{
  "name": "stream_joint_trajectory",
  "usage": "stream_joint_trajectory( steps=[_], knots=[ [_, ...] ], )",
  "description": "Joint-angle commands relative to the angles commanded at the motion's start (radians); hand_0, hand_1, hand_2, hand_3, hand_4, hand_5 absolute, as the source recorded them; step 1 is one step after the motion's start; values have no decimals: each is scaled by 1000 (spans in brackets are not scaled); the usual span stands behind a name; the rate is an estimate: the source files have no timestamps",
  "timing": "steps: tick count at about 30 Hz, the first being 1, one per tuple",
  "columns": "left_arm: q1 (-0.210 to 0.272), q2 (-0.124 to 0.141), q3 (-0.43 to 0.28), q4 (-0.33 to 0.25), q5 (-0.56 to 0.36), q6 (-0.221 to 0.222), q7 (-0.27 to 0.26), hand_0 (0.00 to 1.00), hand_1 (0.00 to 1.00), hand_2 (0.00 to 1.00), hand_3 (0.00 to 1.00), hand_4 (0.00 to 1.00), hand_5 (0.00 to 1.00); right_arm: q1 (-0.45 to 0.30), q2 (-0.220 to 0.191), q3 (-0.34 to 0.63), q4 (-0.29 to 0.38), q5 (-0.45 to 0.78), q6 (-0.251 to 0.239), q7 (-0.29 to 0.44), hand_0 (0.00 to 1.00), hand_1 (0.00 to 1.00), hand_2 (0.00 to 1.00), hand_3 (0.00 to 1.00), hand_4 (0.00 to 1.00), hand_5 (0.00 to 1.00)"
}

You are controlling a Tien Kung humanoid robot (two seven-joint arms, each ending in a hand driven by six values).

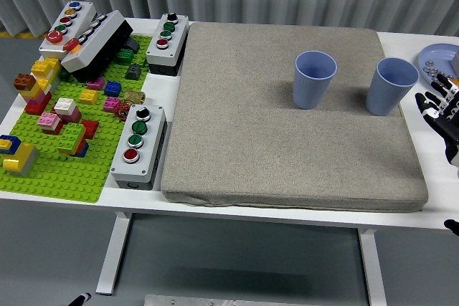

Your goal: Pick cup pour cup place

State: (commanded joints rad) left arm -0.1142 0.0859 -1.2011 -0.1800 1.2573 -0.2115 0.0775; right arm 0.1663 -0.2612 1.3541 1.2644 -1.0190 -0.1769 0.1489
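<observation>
Two pale blue cups stand upright on the grey mat. One cup is near the mat's middle right, the other cup close to its right edge. My right hand comes in at the picture's right edge, just right of the second cup and apart from it, with its fingers spread and nothing in them. What is inside the cups cannot be made out. The left arm does not show.
A blue plate with small items sits at the far right behind the hand. Left of the mat lie a green brick baseplate with several bricks and button boxes.
</observation>
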Motion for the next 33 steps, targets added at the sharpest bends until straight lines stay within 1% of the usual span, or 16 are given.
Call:
stream_joint_trajectory(
  steps=[5,6,11,12,15,19,33],
  knots=[
    [0,0,3,0,-3,0,-1,826,809,882,822,627,993,2,0,10,-9,-6,17,-5,918,874,947,950,816,182],
    [0,0,4,0,-3,0,-1,826,809,882,823,626,993,2,0,11,-10,-7,18,-5,919,878,953,953,819,158],
    [0,0,5,0,-4,0,-2,826,809,882,823,626,993,8,2,8,-25,-12,40,-16,919,878,953,953,819,158],
    [0,0,7,0,-5,0,-2,825,809,881,823,627,993,10,2,5,-30,-10,43,-18,923,887,969,955,823,135],
    [-1,0,9,0,-7,0,-2,825,809,881,823,627,993,17,2,-4,-40,-5,46,-18,923,887,969,955,823,135],
    [-4,1,15,0,-8,-1,-2,825,809,882,823,627,994,36,7,-21,-70,17,52,-14,924,887,972,956,822,133],
    [1,5,33,0,-19,-2,-3,824,808,878,820,627,993,77,25,-28,-150,39,55,-1,923,884,962,951,819,151]
  ],
)
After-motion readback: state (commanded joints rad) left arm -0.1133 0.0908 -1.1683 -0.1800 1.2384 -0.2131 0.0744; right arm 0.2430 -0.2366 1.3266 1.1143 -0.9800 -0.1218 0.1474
